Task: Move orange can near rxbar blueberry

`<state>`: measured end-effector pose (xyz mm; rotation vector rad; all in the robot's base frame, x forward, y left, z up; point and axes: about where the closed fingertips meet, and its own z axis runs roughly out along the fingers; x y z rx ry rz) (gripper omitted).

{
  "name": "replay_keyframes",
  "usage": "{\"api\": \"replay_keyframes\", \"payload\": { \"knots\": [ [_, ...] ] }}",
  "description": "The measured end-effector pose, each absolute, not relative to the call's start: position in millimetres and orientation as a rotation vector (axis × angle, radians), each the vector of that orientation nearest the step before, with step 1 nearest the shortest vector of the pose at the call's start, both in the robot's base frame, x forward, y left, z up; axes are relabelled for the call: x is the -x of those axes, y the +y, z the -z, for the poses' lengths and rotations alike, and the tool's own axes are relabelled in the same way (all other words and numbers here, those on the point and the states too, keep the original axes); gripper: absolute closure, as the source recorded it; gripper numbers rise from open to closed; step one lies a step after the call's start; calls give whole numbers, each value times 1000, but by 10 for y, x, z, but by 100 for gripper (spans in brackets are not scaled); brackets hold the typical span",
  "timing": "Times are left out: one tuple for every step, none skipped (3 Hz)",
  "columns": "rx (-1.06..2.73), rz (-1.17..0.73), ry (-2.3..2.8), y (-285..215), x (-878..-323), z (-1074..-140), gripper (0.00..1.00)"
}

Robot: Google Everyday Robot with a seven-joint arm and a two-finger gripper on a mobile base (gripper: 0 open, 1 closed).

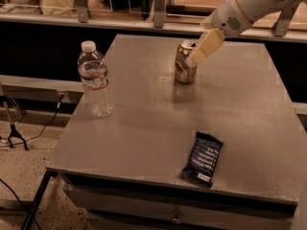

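Note:
The orange can [182, 67] stands upright on the grey table [144, 123], at the back middle. My gripper [195, 57] reaches in from the upper right, and its tip overlaps the can's upper right side near the rim. I cannot tell whether it touches the can. The rxbar blueberry [203, 158], in a dark navy wrapper with white text, lies flat near the table's front edge, well in front of the can and slightly to its right.
A clear plastic water bottle [95, 80] stands upright near the table's left edge. A counter with shelves and clutter [120, 4] runs behind the table. A stand and cables [14, 133] are on the floor at the left.

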<state>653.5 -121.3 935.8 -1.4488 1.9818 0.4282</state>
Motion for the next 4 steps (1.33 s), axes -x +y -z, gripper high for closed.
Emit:
{"api": "replay_keyframes", "payload": {
  "knots": [
    [1450, -454, 1992, -1099, -6591, -9220, 16],
    [1438, -472, 2022, -1063, -6627, -9056, 39],
    [1427, -502, 2035, -1053, -6642, -8959, 62],
    [1436, -518, 2010, -1130, -6603, -9097, 93]
  ]
}}
